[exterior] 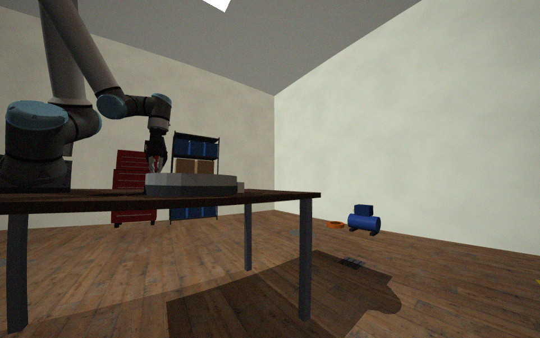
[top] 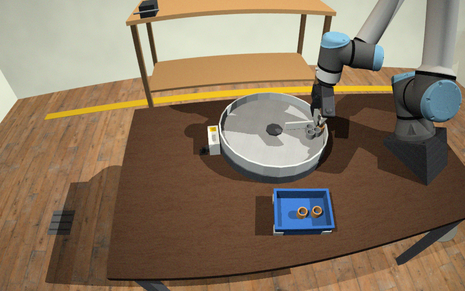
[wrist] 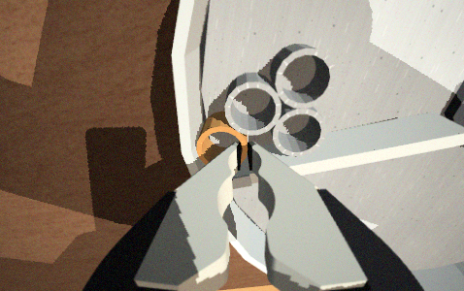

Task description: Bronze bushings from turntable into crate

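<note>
My gripper [top: 319,123] [exterior: 155,171] [wrist: 244,144] is shut on the near wall of a bronze bushing [top: 322,128] [wrist: 218,125], one fingertip inside its bore and one outside. That bushing is upright on the turntable [top: 246,151] [exterior: 191,179] [wrist: 413,29], beside the rim. Three steel bushings stand upright in a cluster next to it: one [top: 309,126] [wrist: 297,153] near the divider, one [top: 310,135] [wrist: 291,50] farther in, and one [top: 317,132] [wrist: 249,79] close beside the bronze one. The blue crate [top: 301,190] holds two upright bronze bushings [top: 302,216] [top: 316,215].
A thin divider wall [top: 298,125] [wrist: 379,155] stands on the turntable near the cluster and my fingertips. The turntable's raised rim [top: 270,167] [wrist: 180,53] runs close beside them. A white drive box [top: 214,147] sits at the turntable's left. A wooden bench [top: 233,70] stands behind.
</note>
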`<state>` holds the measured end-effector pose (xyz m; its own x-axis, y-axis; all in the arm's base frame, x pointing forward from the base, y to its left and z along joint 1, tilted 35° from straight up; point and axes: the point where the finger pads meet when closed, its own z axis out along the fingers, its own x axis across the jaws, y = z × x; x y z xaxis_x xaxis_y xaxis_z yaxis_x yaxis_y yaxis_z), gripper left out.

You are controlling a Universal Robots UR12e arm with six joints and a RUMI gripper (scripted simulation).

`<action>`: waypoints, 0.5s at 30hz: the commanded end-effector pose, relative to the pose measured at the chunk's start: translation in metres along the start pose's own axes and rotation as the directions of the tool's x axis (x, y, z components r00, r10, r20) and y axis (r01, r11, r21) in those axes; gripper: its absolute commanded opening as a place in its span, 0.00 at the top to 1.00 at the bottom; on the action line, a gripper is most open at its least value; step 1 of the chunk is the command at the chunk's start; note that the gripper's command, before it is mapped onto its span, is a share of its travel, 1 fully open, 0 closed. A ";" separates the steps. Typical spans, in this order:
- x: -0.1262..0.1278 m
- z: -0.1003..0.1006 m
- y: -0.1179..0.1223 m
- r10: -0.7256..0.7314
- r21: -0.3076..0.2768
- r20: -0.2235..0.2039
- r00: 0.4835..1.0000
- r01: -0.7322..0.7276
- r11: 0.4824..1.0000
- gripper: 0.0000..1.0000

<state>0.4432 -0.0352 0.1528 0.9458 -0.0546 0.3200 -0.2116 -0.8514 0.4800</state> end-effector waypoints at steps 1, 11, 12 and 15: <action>0.000 -0.001 0.000 -0.001 0.001 0.000 1.000 0.001 1.000 1.00; 0.002 -0.032 0.000 0.001 0.000 -0.005 1.000 -0.001 1.000 1.00; 0.002 -0.037 0.000 0.001 0.000 -0.005 1.000 -0.001 1.000 1.00; 0.002 -0.051 0.001 0.001 0.000 -0.005 1.000 -0.001 1.000 1.00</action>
<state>0.4378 -0.0222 0.1712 0.9454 -0.0503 0.3221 -0.2086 -0.8525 0.4793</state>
